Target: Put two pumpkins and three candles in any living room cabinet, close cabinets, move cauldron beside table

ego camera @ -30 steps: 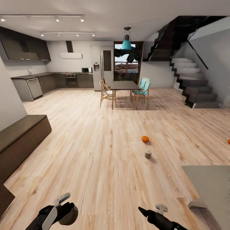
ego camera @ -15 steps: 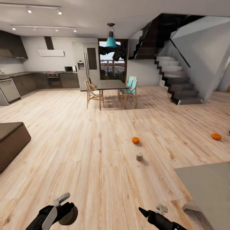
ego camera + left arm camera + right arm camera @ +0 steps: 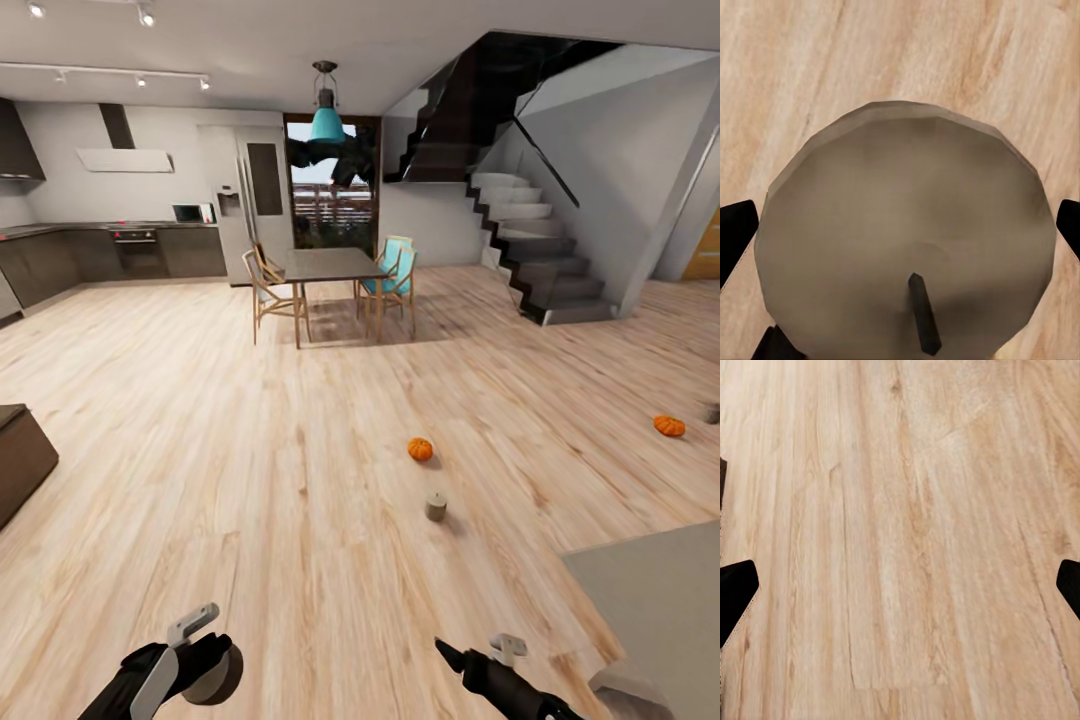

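Observation:
My left gripper (image 3: 200,662) hangs low over the floor, shut on a grey-brown candle (image 3: 217,676). In the left wrist view that candle (image 3: 900,225), dark wick showing, spans the gap between both fingertips (image 3: 735,232). My right gripper (image 3: 478,660) is open, with bare floorboards between its fingertips (image 3: 735,589). An orange pumpkin (image 3: 420,449) lies on the floor ahead, and a second candle (image 3: 435,506) stands just in front of it. Another pumpkin (image 3: 669,426) lies far right. The end of the dark-brown cabinet (image 3: 15,455) shows at the left edge. The cauldron is out of view.
A pale grey flat surface (image 3: 660,600) fills the bottom right corner. A dining table (image 3: 330,265) with chairs stands in the middle distance, kitchen counters (image 3: 100,255) at the back left, a staircase (image 3: 530,250) at the back right. A small dark thing (image 3: 712,413) sits at the right edge.
The whole view has swung to the right: the cabinet has slid almost out at the left and the far-right pumpkin has come fully into view. Both grippers look unchanged.

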